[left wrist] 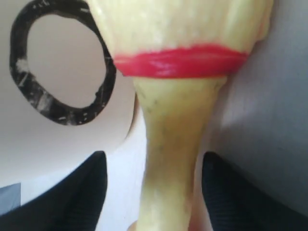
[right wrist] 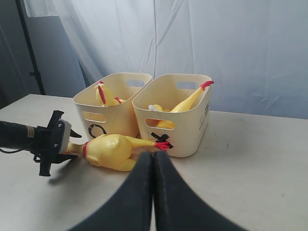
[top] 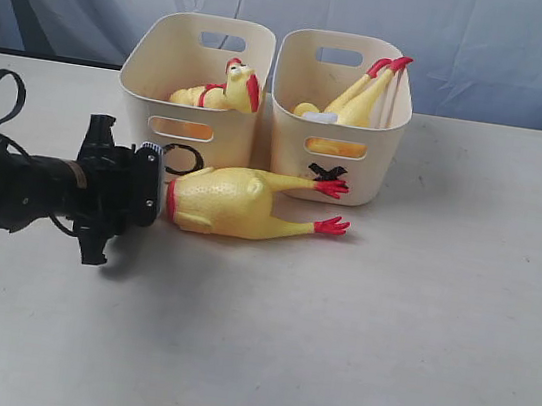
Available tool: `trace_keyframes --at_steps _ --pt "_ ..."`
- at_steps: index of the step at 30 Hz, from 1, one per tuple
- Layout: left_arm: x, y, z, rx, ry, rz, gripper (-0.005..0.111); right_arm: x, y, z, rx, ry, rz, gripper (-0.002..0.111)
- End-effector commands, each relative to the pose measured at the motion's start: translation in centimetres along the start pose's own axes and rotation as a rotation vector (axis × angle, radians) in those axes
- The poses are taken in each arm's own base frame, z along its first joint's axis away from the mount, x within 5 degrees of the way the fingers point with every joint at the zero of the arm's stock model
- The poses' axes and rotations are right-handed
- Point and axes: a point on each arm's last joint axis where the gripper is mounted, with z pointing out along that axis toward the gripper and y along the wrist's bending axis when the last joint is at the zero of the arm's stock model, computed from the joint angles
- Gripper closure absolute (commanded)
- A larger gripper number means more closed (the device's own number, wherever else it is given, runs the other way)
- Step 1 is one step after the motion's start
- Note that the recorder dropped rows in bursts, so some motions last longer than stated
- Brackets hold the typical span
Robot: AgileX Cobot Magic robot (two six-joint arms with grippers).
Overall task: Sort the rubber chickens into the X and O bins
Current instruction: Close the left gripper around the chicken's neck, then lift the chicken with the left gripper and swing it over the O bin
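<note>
The left pincer (top: 155, 190) is straddling the neck of the rubber chicken (top: 236, 203), which is lying on the worktop (top: 384, 330) just in front of the O bin (top: 141, 84) and X bin (top: 386, 138). It is spread, with slack on one side, probably lining up a lift. The right pincer (right wrist: 154, 192) is hanging well apart, pressed together and empty.

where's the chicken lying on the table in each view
Exterior: the loose chicken lies mid-picture, just beside the black O mark.
Left wrist: only the loose chicken's neck, red band and part of its body show, close up, next to the black O mark.
Right wrist: the loose chicken shows body and legs, neck end near the black O mark.
Shared landmark: the black O mark.
</note>
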Motion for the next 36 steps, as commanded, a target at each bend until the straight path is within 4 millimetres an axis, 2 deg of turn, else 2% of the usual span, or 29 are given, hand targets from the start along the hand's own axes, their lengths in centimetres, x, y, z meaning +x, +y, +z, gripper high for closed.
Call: trace_keyframes --at_steps 1,4,6,14,15,26,30,36 --pt "-0.1 -0.7 0.5 0.012 -0.017 -0.043 0.050 0.1 0.0 -0.1 0.003 -0.012 -0.008 0.109" --pt "-0.1 -0.7 0.5 0.013 -0.016 -0.045 0.052 0.1 0.0 -0.1 0.003 -0.012 -0.008 0.109" --pt "-0.1 -0.7 0.5 0.015 -0.016 -0.045 0.058 0.1 0.0 -0.1 0.003 -0.012 -0.008 0.109" --pt "0.1 -1.2 0.5 0.068 0.010 -0.044 0.104 0.1 0.0 -0.1 0.003 -0.012 -0.008 0.109" --pt "0.1 -1.2 0.5 0.068 0.010 -0.044 0.107 0.1 0.0 -0.1 0.003 -0.012 -0.008 0.109" --pt "0.2 -2.0 0.2 0.158 0.008 0.079 0.107 0.0 0.0 -0.1 0.003 -0.013 -0.008 0.109" --pt "0.3 -2.2 -0.9 0.167 0.012 0.085 0.107 0.0 0.0 -0.1 0.003 -0.013 -0.008 0.109" --pt "-0.1 -1.4 -3.3 0.125 0.002 0.083 0.107 0.1 0.0 -0.1 0.003 -0.011 -0.008 0.109"
